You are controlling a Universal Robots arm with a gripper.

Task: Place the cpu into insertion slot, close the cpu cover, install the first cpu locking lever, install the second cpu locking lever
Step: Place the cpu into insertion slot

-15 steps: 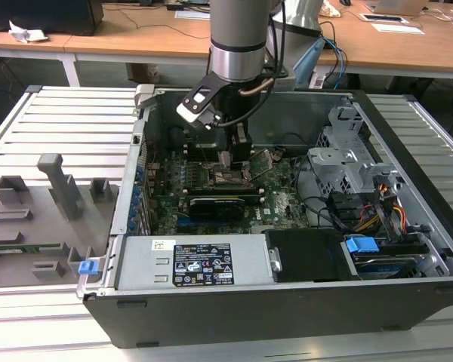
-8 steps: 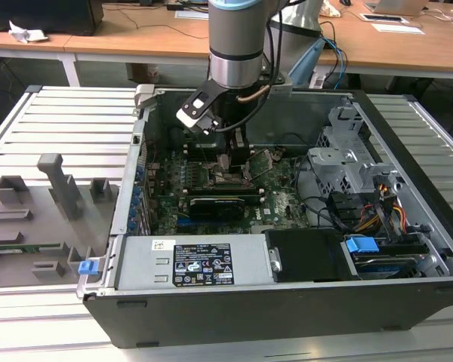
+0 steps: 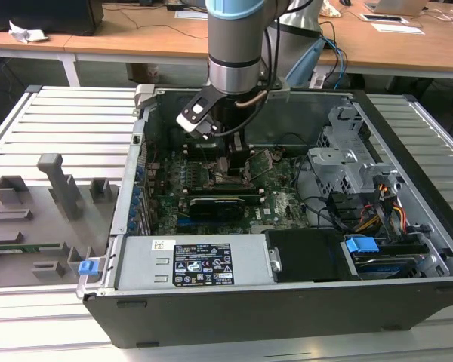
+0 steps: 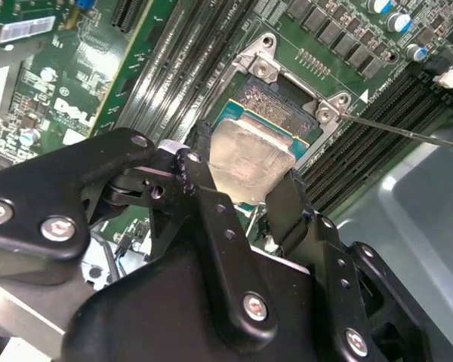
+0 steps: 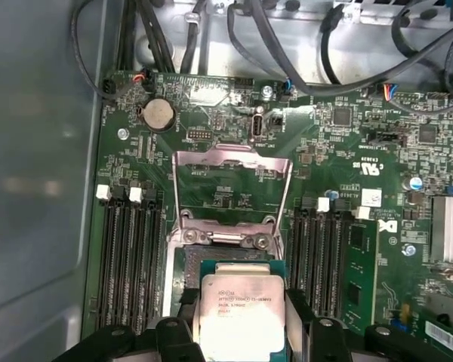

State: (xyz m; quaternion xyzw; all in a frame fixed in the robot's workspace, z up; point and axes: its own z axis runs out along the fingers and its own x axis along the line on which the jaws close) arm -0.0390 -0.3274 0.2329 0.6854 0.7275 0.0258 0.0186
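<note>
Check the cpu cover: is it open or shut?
Open. In the first wrist view the cpu cover is swung back off the insertion slot, board showing through its cut-out; the gripper holds the cpu.

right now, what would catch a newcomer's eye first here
The big arm reaching down into the open computer case stands out in the exterior view. In both wrist views, its black gripper clamps a silvery square chip right at the socket. In the first wrist view, the socket's metal cover is flipped open.
</note>
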